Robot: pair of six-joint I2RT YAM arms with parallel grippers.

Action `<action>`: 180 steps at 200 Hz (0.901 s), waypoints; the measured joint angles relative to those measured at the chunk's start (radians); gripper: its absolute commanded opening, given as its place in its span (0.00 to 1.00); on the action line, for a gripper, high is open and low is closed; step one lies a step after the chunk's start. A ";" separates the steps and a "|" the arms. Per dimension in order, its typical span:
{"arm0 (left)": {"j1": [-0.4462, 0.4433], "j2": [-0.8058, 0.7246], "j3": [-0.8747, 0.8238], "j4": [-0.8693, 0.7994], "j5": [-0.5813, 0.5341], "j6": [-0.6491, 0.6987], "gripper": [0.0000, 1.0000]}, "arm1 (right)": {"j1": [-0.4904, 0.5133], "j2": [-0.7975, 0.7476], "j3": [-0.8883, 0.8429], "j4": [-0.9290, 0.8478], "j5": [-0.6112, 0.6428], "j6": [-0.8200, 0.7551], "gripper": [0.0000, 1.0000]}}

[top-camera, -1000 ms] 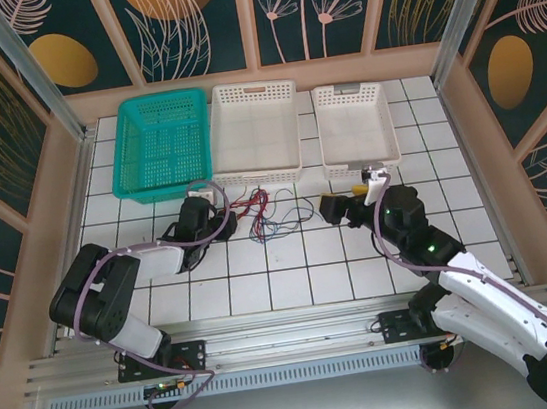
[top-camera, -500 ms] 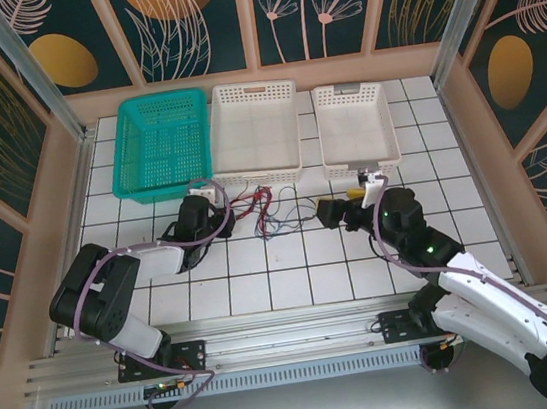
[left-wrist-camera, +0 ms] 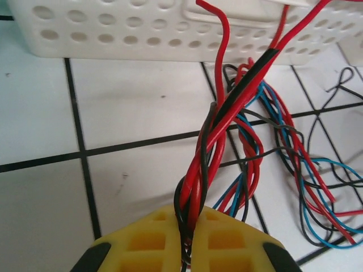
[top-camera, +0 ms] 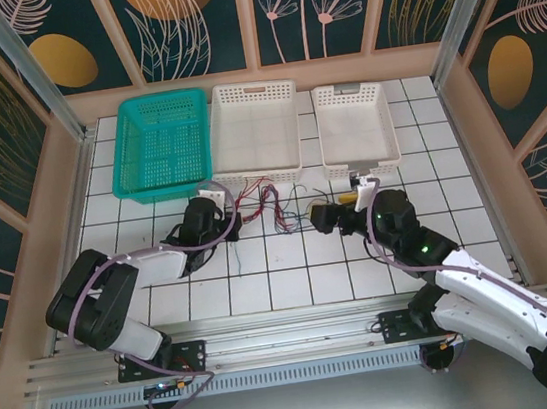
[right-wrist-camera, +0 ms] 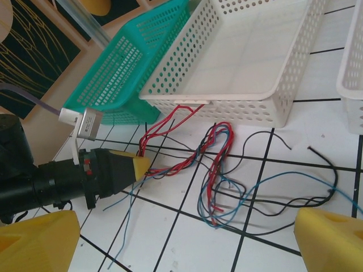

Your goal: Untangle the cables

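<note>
Here we pinch the cables (left-wrist-camera: 224,130) in our left gripper (left-wrist-camera: 189,229), arm stretched low; our right gripper (right-wrist-camera: 187,235) gapes just right

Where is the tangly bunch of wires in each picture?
Top view: cables in the middle, on the tiles.
Left wrist: cables at centre, pinched in the left gripper.
Right wrist: cables at centre, on the tiles.
Shared landmark: the white basket right behind them.
</note>
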 measured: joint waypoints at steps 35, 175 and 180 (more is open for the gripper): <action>-0.079 -0.122 -0.042 -0.031 -0.030 -0.012 0.00 | 0.022 0.010 0.000 0.002 -0.008 0.042 0.97; -0.143 -0.743 -0.341 0.087 -0.163 -0.183 0.00 | 0.140 0.078 -0.073 0.246 -0.204 0.494 0.98; -0.145 -0.751 -0.343 0.091 -0.168 -0.189 0.00 | 0.153 0.080 -0.074 0.258 -0.198 0.511 0.98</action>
